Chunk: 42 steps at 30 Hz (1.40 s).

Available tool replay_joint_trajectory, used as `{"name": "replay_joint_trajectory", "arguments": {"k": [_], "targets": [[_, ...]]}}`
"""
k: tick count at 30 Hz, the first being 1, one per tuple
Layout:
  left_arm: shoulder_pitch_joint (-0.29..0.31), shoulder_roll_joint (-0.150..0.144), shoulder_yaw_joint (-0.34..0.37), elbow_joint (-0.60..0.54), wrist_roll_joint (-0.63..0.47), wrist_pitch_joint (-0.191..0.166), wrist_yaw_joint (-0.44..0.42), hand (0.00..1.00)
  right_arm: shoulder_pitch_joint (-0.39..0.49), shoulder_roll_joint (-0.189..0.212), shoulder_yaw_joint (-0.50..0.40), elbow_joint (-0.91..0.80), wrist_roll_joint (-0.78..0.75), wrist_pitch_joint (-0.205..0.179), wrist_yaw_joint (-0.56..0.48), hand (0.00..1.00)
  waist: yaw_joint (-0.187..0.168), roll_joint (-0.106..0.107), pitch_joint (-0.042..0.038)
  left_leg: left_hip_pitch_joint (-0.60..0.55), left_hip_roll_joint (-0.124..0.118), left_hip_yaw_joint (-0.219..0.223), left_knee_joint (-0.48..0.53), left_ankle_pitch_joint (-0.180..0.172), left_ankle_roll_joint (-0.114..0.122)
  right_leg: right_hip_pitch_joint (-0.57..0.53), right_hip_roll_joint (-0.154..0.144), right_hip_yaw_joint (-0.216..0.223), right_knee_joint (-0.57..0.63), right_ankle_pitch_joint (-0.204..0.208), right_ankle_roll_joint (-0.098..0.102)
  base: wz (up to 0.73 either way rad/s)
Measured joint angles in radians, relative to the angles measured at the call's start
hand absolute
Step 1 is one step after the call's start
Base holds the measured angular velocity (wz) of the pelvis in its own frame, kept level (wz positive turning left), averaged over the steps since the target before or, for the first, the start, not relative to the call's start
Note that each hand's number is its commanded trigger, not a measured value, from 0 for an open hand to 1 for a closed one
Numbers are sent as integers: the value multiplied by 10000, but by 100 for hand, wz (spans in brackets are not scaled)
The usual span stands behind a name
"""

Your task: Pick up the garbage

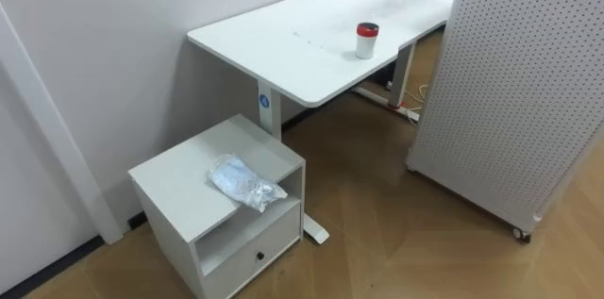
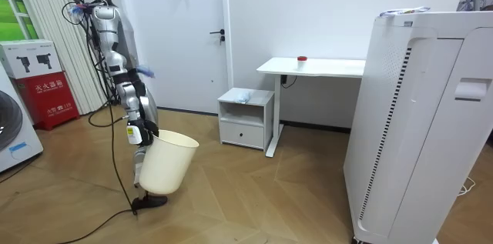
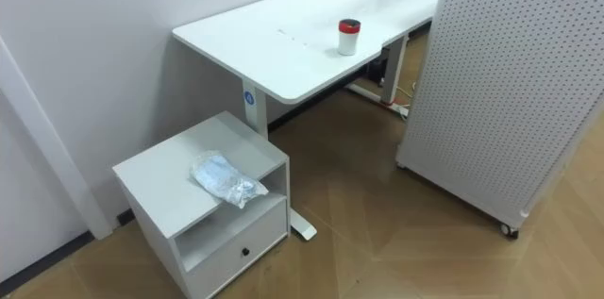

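Note:
A crumpled clear plastic bag [image 1: 245, 182] lies on top of a low white cabinet [image 1: 179, 191], near the cabinet's front right corner. A small white cup with a red lid [image 1: 366, 41] stands on the white desk [image 1: 283, 49] behind it. In the room view I stand a few steps from the cabinet [image 2: 246, 115], on the room view's left. A cream waste bin [image 2: 167, 162] hangs tilted at my side. My right hand [image 2: 138, 133] grips its rim.
A tall white perforated panel on castors [image 1: 514, 91] stands right of the desk, with a strip of wood floor between it and the cabinet. The cabinet has an open shelf and a drawer [image 1: 255, 252]. A red box [image 2: 48, 94] stands by the wall behind me.

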Motion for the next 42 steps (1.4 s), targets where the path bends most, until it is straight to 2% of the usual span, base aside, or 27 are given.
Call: {"name": "replay_joint_trajectory", "arguments": {"k": [17, 24, 27, 33, 40, 42], "targets": [[-26, 3, -97, 2, -9, -7, 0, 0, -28, -2, 134, 39, -117, 9, 114, 100, 7, -117, -6, -15, 2, 5, 3, -1, 0, -19, -5, -91, 5, 0, 0, 0], [67, 18, -194, 40, 15, 61, -11, 0, -34, -57, 136, 13, -845, -102, 201, 100, 4, -59, -1, -41, -1, -50, 31, -2, 1, 4, -30, -265, 9, 0, 0, 2], [-15, 16, -374, 40, 19, 67, -10, 0, -130, -66, 341, -106, -938, -143, 200, 100, 40, -44, -12, -381, 3, -96, 157, -1, 0, -309, -24, -240, 79, 1, -3, 1], [-374, 50, -583, 45, 27, 101, -35, 0, -568, -66, 441, -46, -1633, -168, 268, 100, 20, -139, -6, -929, -34, -296, 292, 28, -15, -768, -20, -266, 172, 4, -9, 8], [-420, 50, -829, 218, 23, 6, -11, 0, -611, -70, 442, -106, -2757, -353, 406, 100, 24, -170, 7, -902, 13, -336, 283, 28, -18, -774, 3, -444, 164, 1, -9, 2], [-421, 53, -810, 173, 29, 14, 0, 0, -607, -75, 441, -108, -2826, -422, 407, 100, 34, -166, 19, -949, 25, -298, 416, -23, -32, -776, 16, -418, 200, -59, -87, 2]]}}
